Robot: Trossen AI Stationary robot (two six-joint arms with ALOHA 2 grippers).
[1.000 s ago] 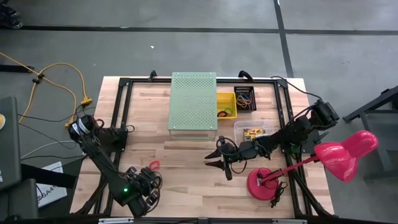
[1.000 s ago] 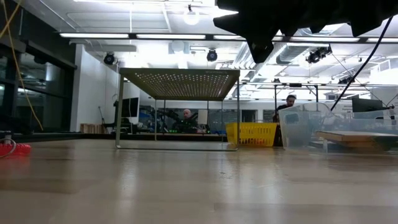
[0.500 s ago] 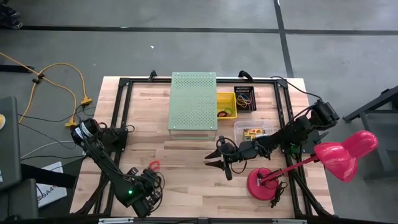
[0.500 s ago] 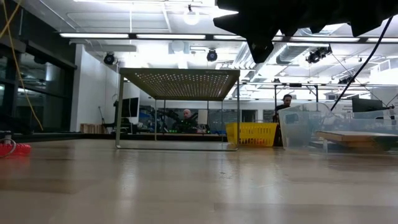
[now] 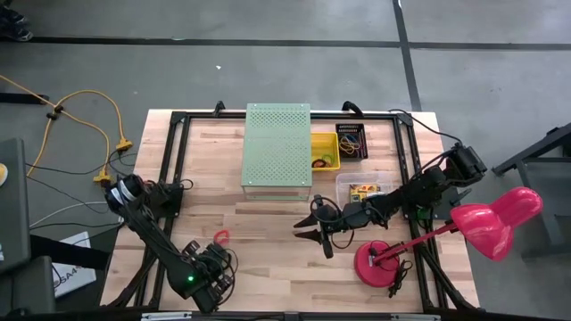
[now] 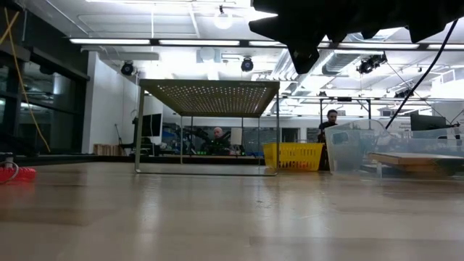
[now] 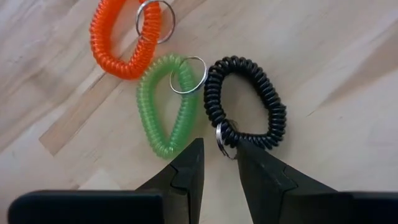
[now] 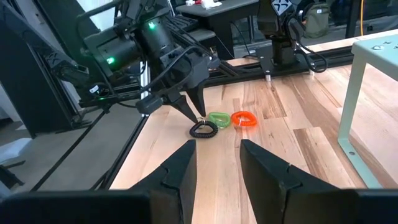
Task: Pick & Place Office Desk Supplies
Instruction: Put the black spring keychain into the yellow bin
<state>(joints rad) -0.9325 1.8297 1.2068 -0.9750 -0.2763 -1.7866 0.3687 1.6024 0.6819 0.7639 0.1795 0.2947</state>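
Three coiled elastic loops lie flat on the wooden table near its front left: orange (image 7: pixel 124 43), green (image 7: pixel 168 106) and black (image 7: pixel 245 102), each with a metal key ring. My left gripper (image 7: pixel 217 149) points down over them, open, with one fingertip on each side of the black loop's ring (image 7: pixel 224 135), just above it. In the right wrist view its fingers (image 8: pixel 194 112) hang over the black loop (image 8: pixel 203 129). My right gripper (image 5: pixel 312 227) stands open and level near the table's middle. Crayon boxes (image 5: pixel 361 190) lie in a clear container.
A pale-green perforated box (image 5: pixel 277 145) stands at the far middle, with a yellow bin (image 5: pixel 325 152) and a black bin (image 5: pixel 351 141) to its right. A pink lamp (image 5: pixel 482 227) stands at the front right. People show in the room behind (image 6: pixel 217 134).
My left gripper has sunk a little toward the coiled loops, still open. The right arm and the loops have kept still.
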